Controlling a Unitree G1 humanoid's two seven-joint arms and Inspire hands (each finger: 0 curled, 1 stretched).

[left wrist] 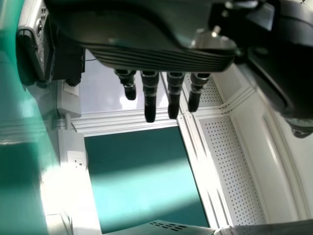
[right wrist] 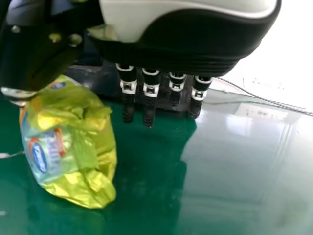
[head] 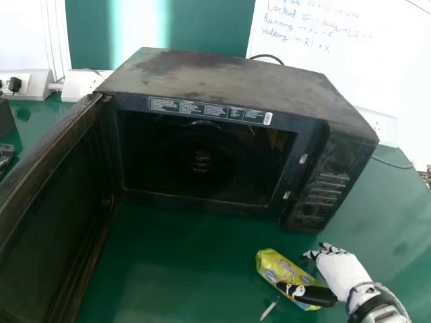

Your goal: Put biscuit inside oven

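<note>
Blue handwriting (head: 287, 28) stood on whiteboard (head: 296, 74), along left edge: "Locked" and "L2" on one line, "Running → R2" with "A" after it, "Walking → R1 + X" lowest; topmost line was cut off. Label strip (head: 209, 110) ran along top edge of front frame of oven (head: 222, 74), its columns of print too small to read; barcode (head: 267, 118) sat at strip's right end. Biscuit packet (head: 269, 259) bore brand lettering on wrapper, with white letters on blue oval badge (right wrist: 39, 155), near packet's side edge.
</note>
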